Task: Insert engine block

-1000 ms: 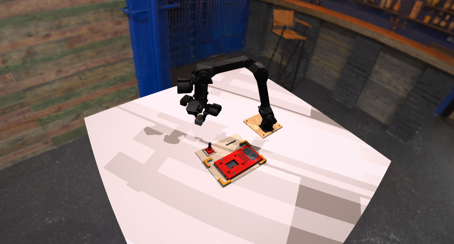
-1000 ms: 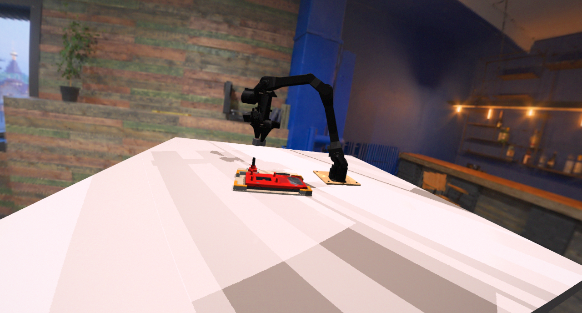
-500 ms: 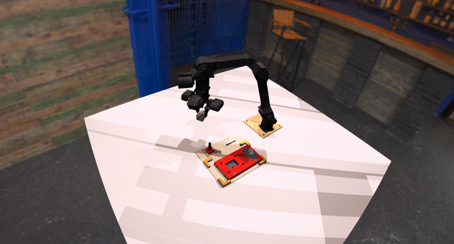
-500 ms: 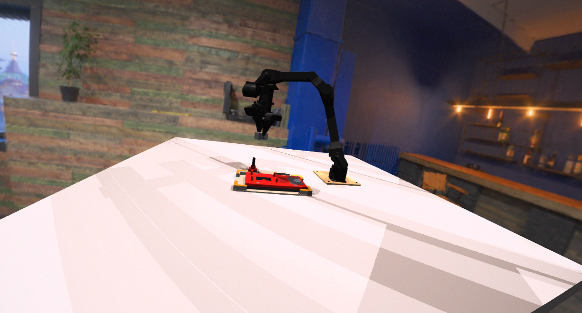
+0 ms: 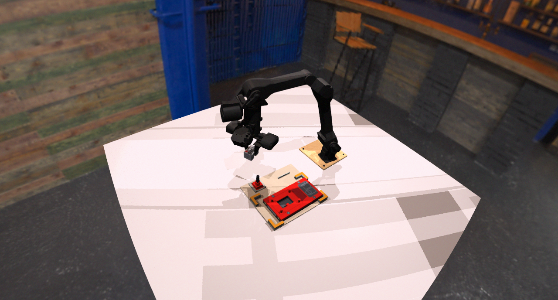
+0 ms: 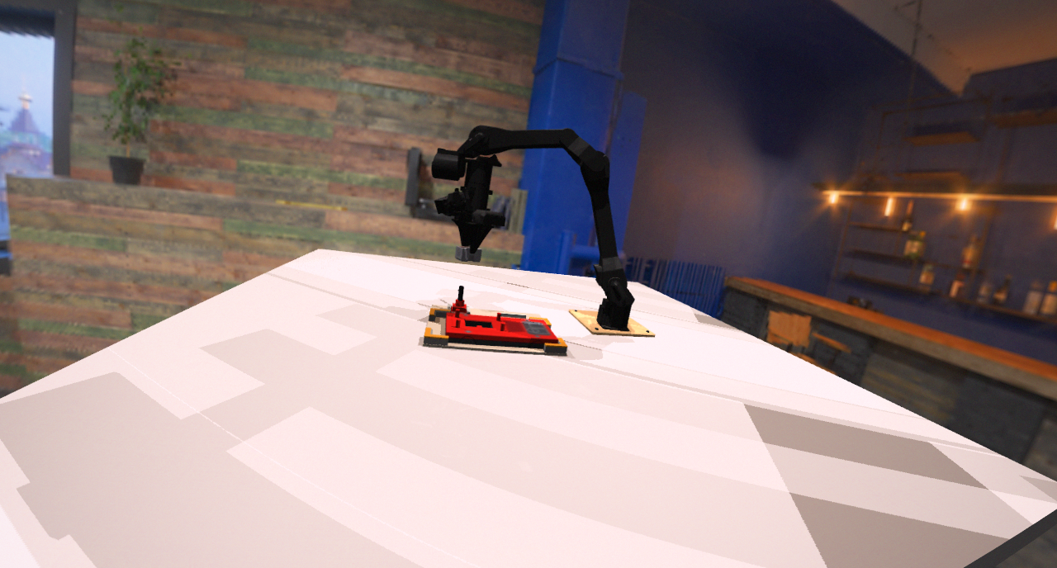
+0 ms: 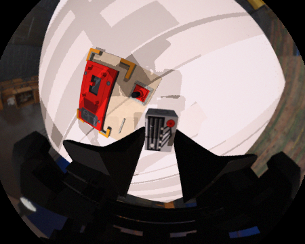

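My gripper (image 5: 250, 150) (image 6: 468, 248) (image 7: 159, 131) is shut on the grey engine block (image 5: 249, 154) (image 6: 468, 254) (image 7: 159, 130) and holds it high above the table, behind and to the left of the car body in the top view. In the wrist view the block shows dark stripes and a red round cap on its top. The red car body (image 5: 275, 210) (image 6: 509, 333) (image 7: 102, 81) lies flat on the beige board. Its opening (image 5: 285, 202) (image 7: 94, 85) is dark and has no block in it. A small red tab juts into the opening's edge. The block's slot cannot be made out.
A red piece with an upright black knob (image 5: 257, 181) (image 6: 460, 299) (image 7: 139, 93) stands on the board (image 5: 273, 177) (image 7: 132, 112), between the block and the car body. Orange corner brackets (image 5: 276, 223) (image 7: 128, 68) surround the body. A thin dark rod (image 5: 283, 175) (image 7: 122, 125) lies on the board.
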